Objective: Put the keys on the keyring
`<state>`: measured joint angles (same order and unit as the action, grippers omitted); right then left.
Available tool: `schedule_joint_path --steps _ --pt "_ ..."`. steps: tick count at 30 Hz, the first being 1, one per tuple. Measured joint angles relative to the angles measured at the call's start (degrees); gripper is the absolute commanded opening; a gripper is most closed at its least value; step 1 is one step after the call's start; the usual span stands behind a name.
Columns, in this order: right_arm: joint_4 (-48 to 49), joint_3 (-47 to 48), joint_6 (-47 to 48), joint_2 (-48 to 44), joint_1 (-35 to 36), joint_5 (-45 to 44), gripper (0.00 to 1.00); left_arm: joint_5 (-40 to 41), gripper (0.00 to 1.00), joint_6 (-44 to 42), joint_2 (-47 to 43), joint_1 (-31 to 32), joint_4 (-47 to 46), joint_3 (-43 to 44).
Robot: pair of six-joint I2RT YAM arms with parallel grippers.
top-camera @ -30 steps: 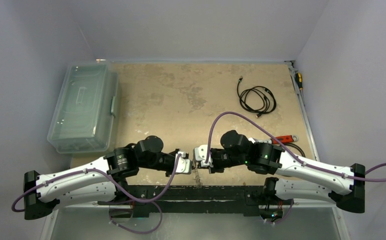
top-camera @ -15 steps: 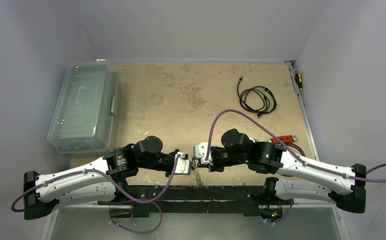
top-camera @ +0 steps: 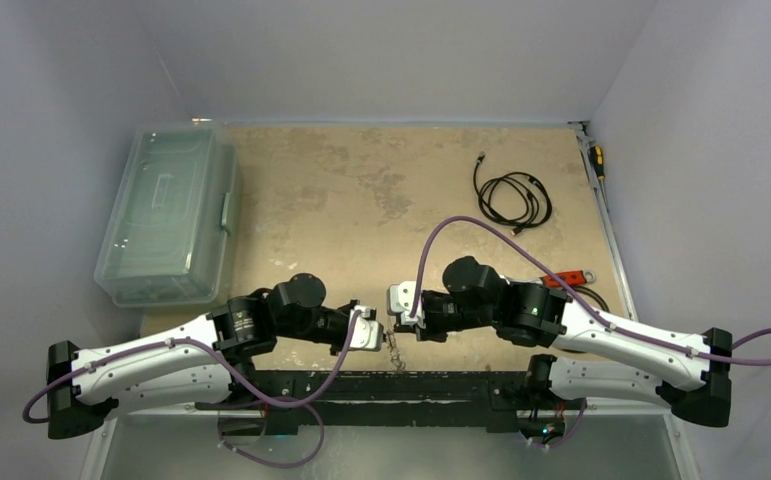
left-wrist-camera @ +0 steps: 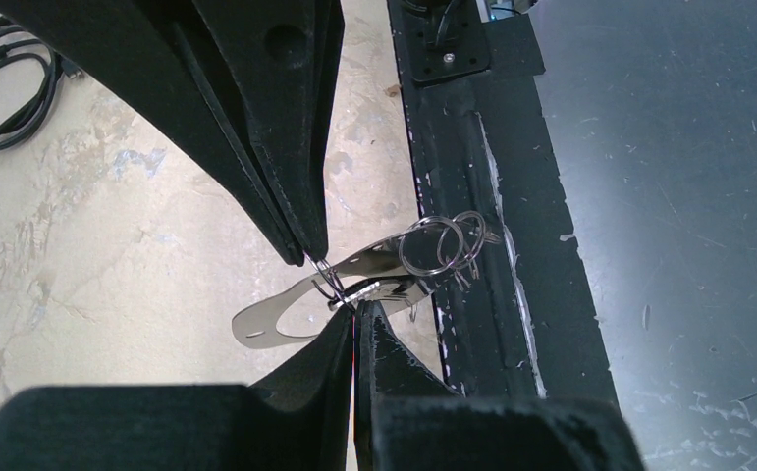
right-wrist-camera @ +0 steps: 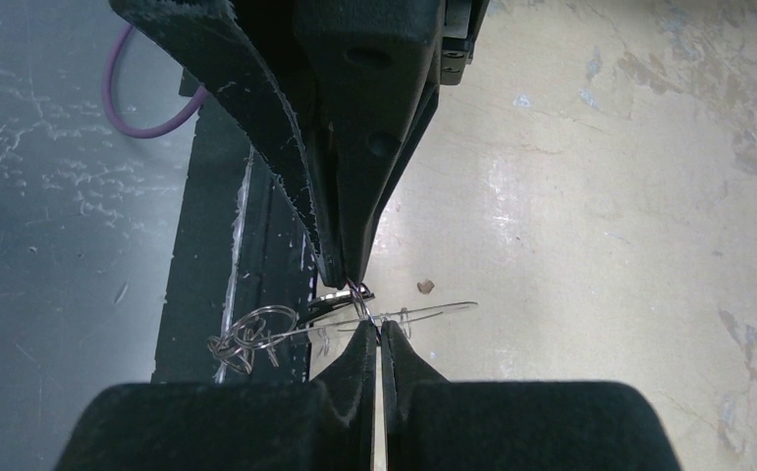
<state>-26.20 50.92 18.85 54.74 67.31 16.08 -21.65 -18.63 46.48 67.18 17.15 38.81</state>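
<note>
Well, the left gripper (left-wrist-camera: 354, 316) and the right gripper (left-wrist-camera: 312, 257) met tip to tip, each with its thin black fingers pressed fully together on the keyring (left-wrist-camera: 278, 319). The keyring hung in the air between them, high over the near edge of the mottled beige table (top-camera: 361, 190) and beside the scratched black strip (left-wrist-camera: 472, 147). It was a flat, shiny metal crescent with a long slot, and a tangle of thin wire rings (left-wrist-camera: 440, 245) dangled from one end. No keys could be seen on it. Farther back lay a coiled black cable (top-camera: 513, 198), a red-handled wrench (top-camera: 566, 277) and a clear plastic box (top-camera: 166, 215), all well apart from the grippers
</note>
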Motion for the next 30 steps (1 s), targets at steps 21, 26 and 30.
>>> schedule_joint_path --steps 21,26,30 --pt "2.95 -0.13 0.11 -6.95 -0.33 -3.87 0.0 5.42 0.99 9.86 -8.07 -11.06 -4.98 -0.09" --pt "6.27 -1.25 -0.87 -12.07 -0.33 -7.76 0.0 4.98 0.99 20.96 -10.58 -14.29 -10.51 -0.48" --pt "8.28 -1.73 -1.97 -15.23 -0.33 -10.78 0.0 5.46 0.99 25.7 -10.34 -14.62 -10.93 0.17"
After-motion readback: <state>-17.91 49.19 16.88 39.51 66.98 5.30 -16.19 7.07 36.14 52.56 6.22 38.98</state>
